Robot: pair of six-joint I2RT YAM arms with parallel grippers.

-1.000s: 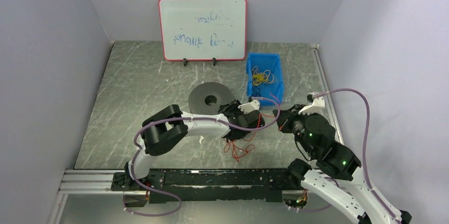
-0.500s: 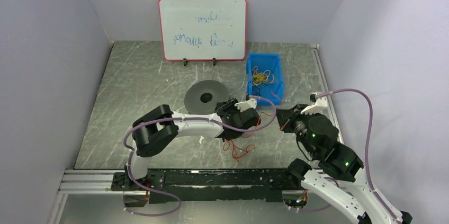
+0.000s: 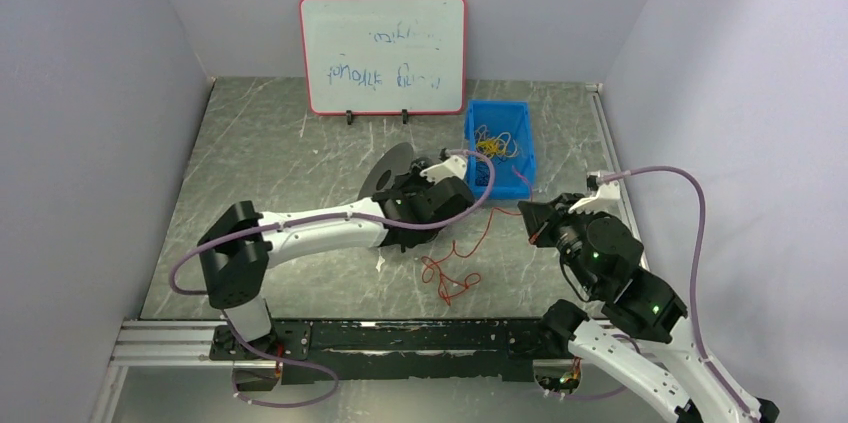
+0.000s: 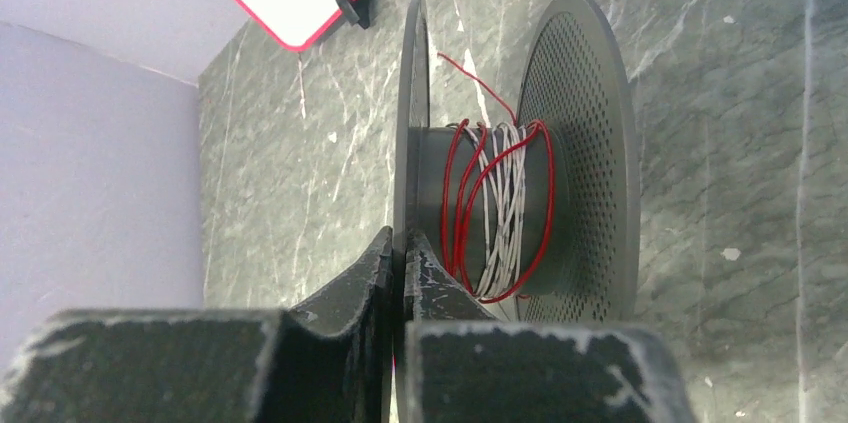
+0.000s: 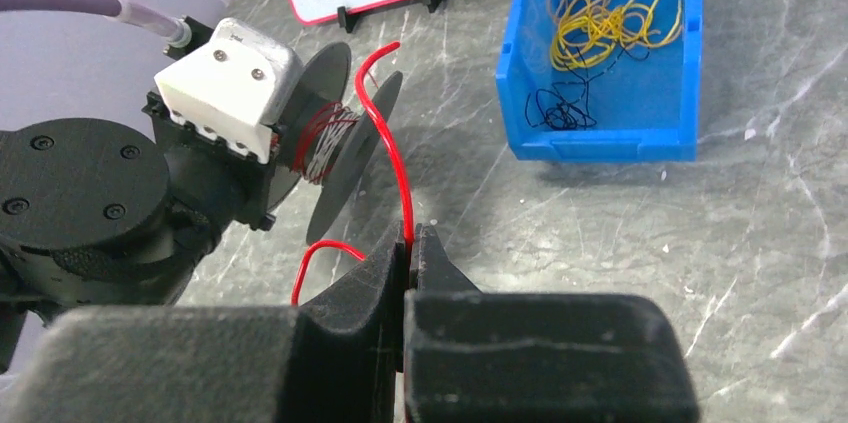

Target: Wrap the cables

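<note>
Red cable (image 5: 402, 178) is running up from the right gripper (image 5: 410, 243), whose two fingers are pressing together on the strand at the lower centre of the right wrist view. From there it is arching up to a loose end. On the black spool (image 5: 345, 181), left of centre in that view, several red turns are lying over white ones on the hub. In the left wrist view the left gripper (image 4: 403, 261) is clamping the edge of the spool's thinner left disc, fingers closed on it at the bottom centre of the frame. The spool's discs are sitting up on edge rather than lying flat. Seen from above, the rest of the cable is lying in loose loops on the table (image 3: 260, 173) just below centre, between the two arms. A blue bin (image 5: 600, 148) at the upper right of the right wrist view is holding yellow and black wires, and a whiteboard (image 3: 383, 53) is standing at the top centre of the overhead view.
</note>
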